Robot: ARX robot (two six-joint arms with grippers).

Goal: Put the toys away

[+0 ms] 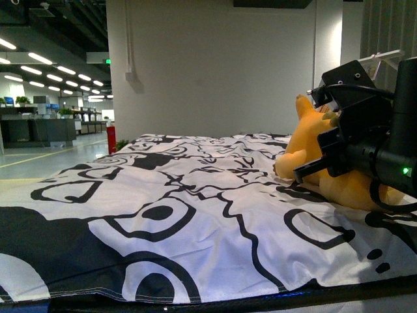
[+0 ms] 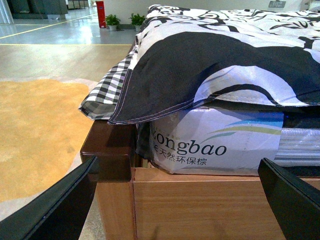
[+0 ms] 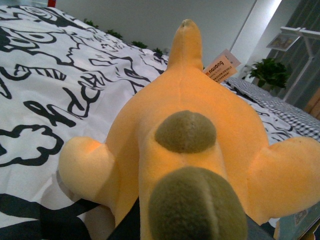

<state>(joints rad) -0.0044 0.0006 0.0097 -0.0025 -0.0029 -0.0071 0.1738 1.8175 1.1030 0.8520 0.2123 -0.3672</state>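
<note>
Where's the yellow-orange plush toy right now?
Front view, far right: the yellow-orange plush toy lies on the black-and-white patterned bedspread, partly behind the right end effector.

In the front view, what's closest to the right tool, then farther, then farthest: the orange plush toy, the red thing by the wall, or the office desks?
1. Orange plush toy: on the bed, right at the right tool.
2. Red thing: beyond the bed, beside the wall.
3. Office desks: far left, deep in the hall.
</note>
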